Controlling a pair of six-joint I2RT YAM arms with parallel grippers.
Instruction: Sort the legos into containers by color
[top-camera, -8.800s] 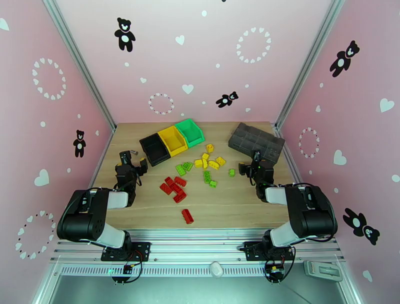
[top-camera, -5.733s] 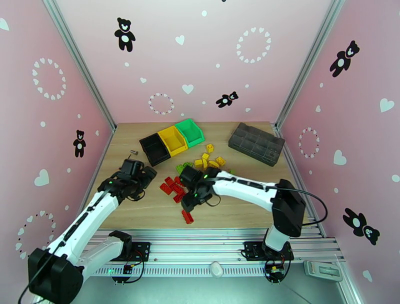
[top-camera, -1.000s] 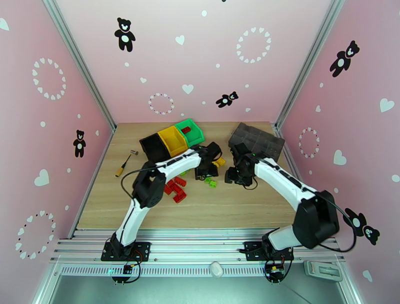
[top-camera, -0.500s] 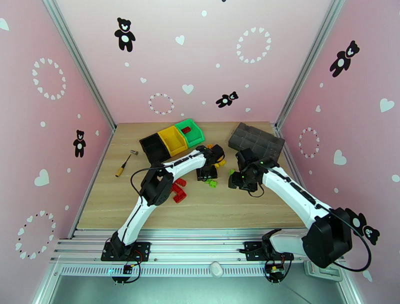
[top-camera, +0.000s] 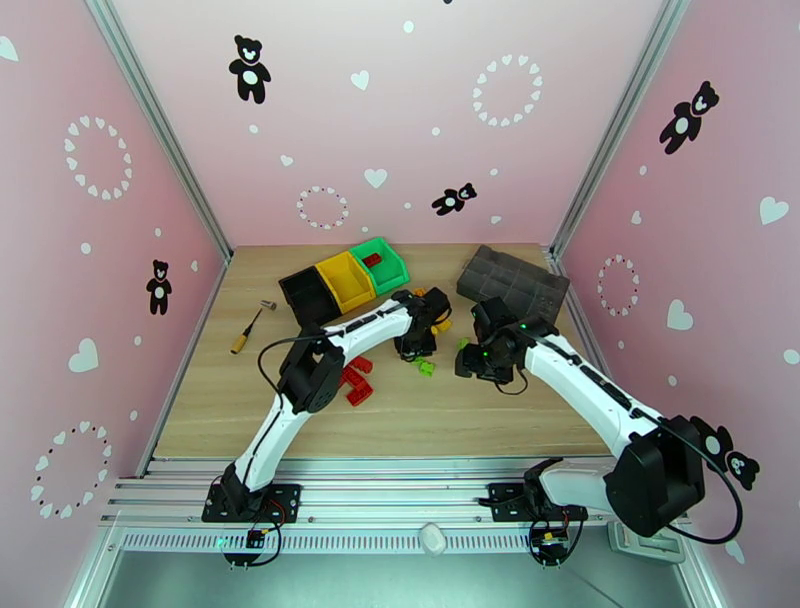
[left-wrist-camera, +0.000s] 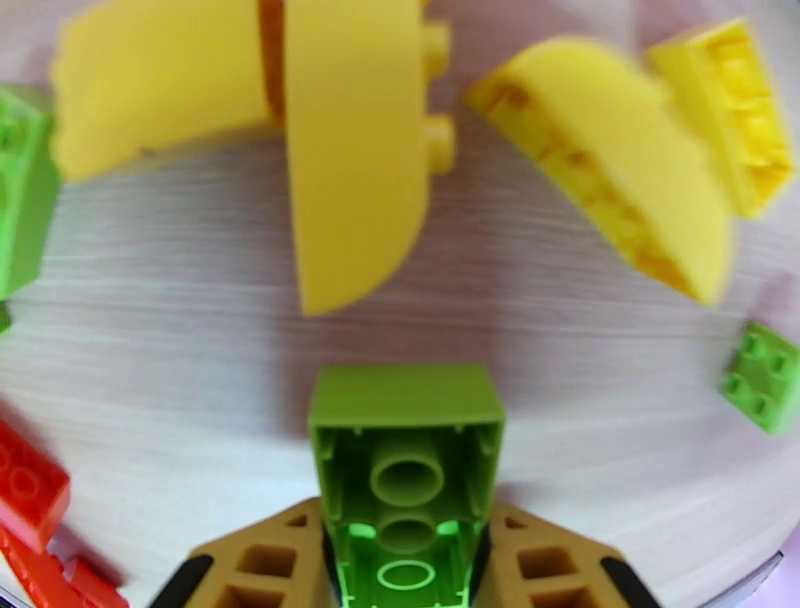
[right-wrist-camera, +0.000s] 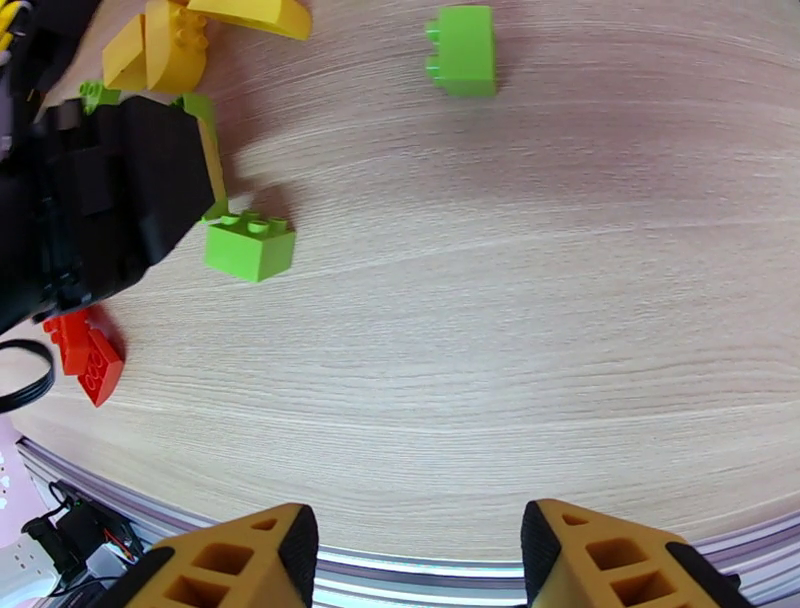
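Legos (top-camera: 355, 382) in red, yellow and light green lie loose around the middle of the wooden tabletop (top-camera: 450, 420). The left gripper (left-wrist-camera: 405, 565) is closed on a light green brick (left-wrist-camera: 405, 430), with its fingers (left-wrist-camera: 260, 560) pressed against the brick's two sides and the hollow underside turned toward the wrist camera; whether that brick rests on the wood or hangs just above it cannot be told. Just beyond it lie several yellow bricks (left-wrist-camera: 350, 150), two of them curved, and a small green piece (left-wrist-camera: 765, 377) sits apart to the right.

The right gripper (right-wrist-camera: 410, 560) stands open over bare wood with nothing between its fingers; ahead of it are two green bricks (right-wrist-camera: 250, 247), well apart from each other, and a couple of red ones (right-wrist-camera: 85, 355) beside the left arm's black body.

The three joined containers (top-camera: 345, 280) sit toward the far left of the tabletop, black, yellow and green in a row; a red brick (top-camera: 372, 260) lies in the green one. A dark grey tray (top-camera: 512, 283) stands at the far right, and a yellow-handled tool (top-camera: 245, 335) lies near the left edge.
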